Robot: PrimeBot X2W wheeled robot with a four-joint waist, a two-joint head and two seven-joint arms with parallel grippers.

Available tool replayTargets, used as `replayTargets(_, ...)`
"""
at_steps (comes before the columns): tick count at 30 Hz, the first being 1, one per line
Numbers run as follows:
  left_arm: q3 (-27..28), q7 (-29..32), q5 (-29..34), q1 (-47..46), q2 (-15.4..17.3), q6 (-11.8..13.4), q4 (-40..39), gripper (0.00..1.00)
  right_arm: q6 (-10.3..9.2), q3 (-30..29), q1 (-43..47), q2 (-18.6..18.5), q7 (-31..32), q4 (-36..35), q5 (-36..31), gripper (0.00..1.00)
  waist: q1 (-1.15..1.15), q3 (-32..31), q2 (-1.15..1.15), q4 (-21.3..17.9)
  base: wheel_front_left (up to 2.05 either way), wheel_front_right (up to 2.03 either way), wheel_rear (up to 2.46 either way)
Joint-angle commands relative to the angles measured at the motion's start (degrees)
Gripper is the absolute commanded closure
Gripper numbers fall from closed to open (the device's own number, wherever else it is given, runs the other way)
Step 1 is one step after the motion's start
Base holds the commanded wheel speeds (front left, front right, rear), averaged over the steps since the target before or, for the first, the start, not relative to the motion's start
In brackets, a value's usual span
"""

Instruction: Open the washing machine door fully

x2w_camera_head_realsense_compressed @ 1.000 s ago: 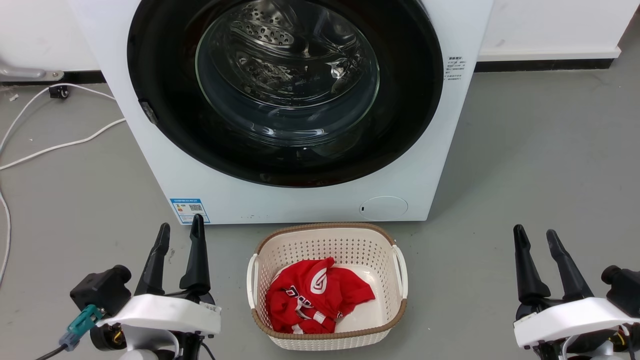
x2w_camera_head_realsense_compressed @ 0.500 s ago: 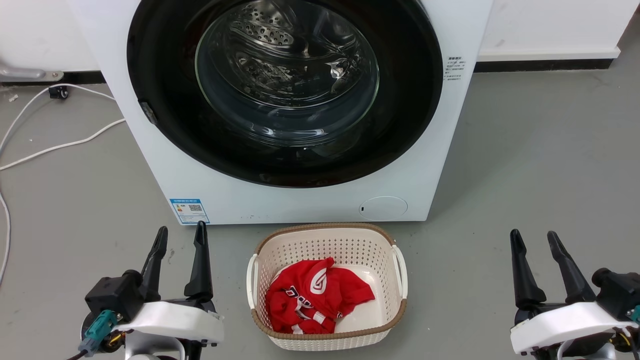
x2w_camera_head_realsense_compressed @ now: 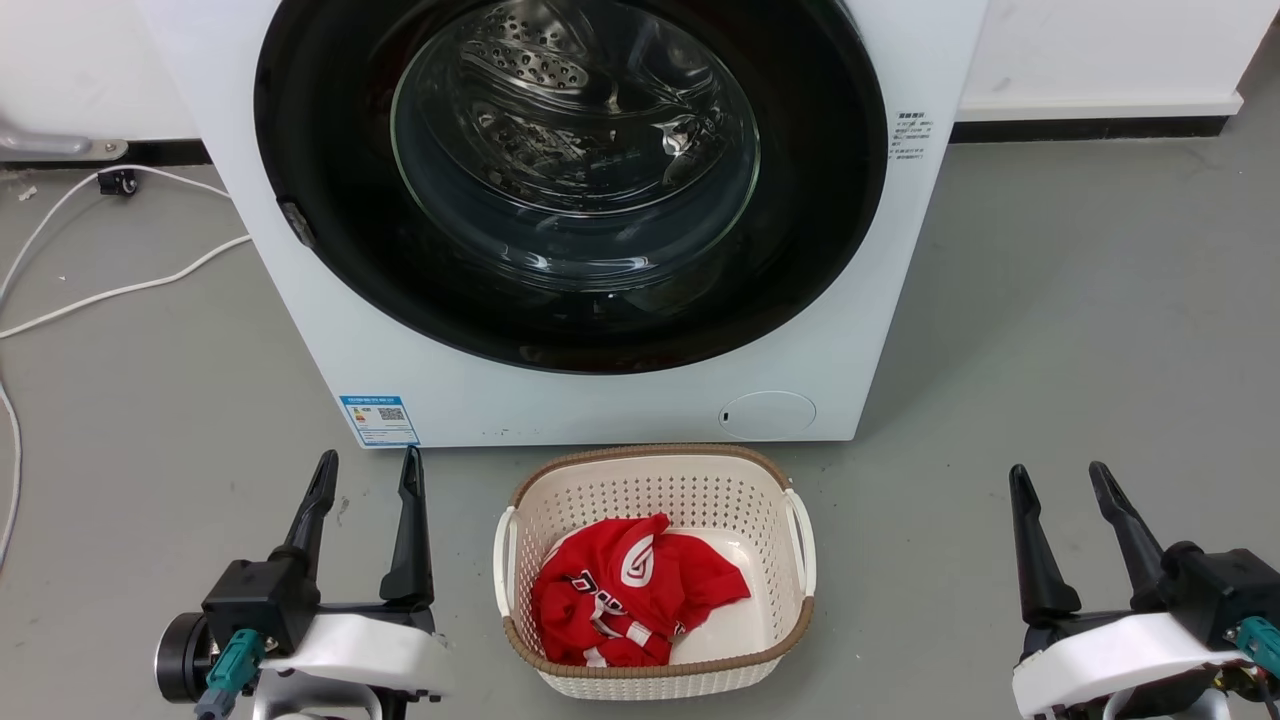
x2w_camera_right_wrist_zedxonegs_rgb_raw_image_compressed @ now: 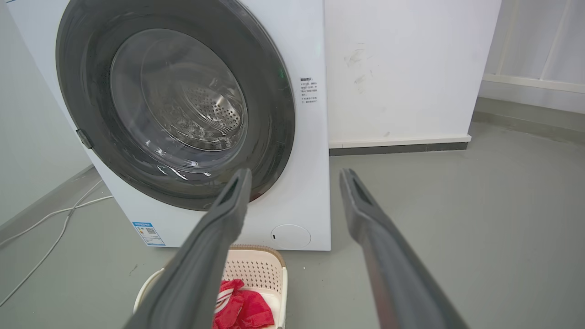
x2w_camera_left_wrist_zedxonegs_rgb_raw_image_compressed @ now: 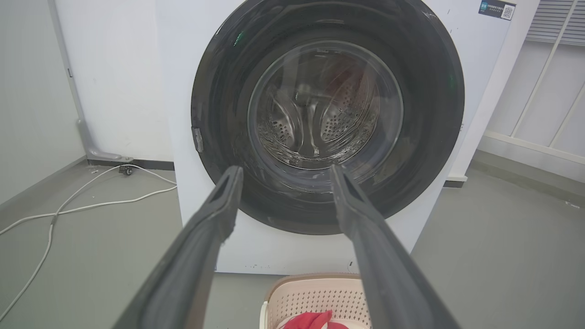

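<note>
At our twelve o'clock the washing machine door (x2w_camera_head_realsense_compressed: 570,170) sits shut; our left gripper (x2w_camera_head_realsense_compressed: 369,458) at seven and right gripper (x2w_camera_head_realsense_compressed: 1058,470) at five gape.

A: What's between you and the washing machine door (x2w_camera_head_realsense_compressed: 320,180)?
B: The basket (x2w_camera_head_realsense_compressed: 655,455), dead centre, just before the washing machine (x2w_camera_head_realsense_compressed: 560,405). Your right floor (x2w_camera_head_realsense_compressed: 1060,330) is open; cables (x2w_camera_head_realsense_compressed: 125,291) cross your left.

The left gripper (x2w_camera_head_realsense_compressed: 369,455) sits at the lower left of the head view and the right gripper (x2w_camera_head_realsense_compressed: 1058,468) at the lower right, both with their long dark fingers (x2w_camera_head_realsense_compressed: 407,530) pointing up the frame, spread well apart and gripping nothing between them.
</note>
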Motion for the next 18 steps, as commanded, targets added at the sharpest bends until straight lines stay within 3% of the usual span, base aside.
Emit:
replayTargets(1, -0.04, -0.36, 1.28, 0.55, 0.38, 0.26, -0.52, 0.00, -0.02, 0.16, 0.07, 0.02, -0.29, -0.61, -1.06, 0.00, 0.00, 0.03, 0.00, -0.03, 0.00, 0.00, 0.00)
replayTargets(18, 0.53, -2.46, 8.12, 1.76, -0.70, 0.58, -1.22, 0.00, -0.02, 0.55, 0.78, 0.04, -1.69, -0.98, -6.79, 0.00, 0.00, 0.16, 0.00, 0.08, 0.00, 0.00, 0.00)
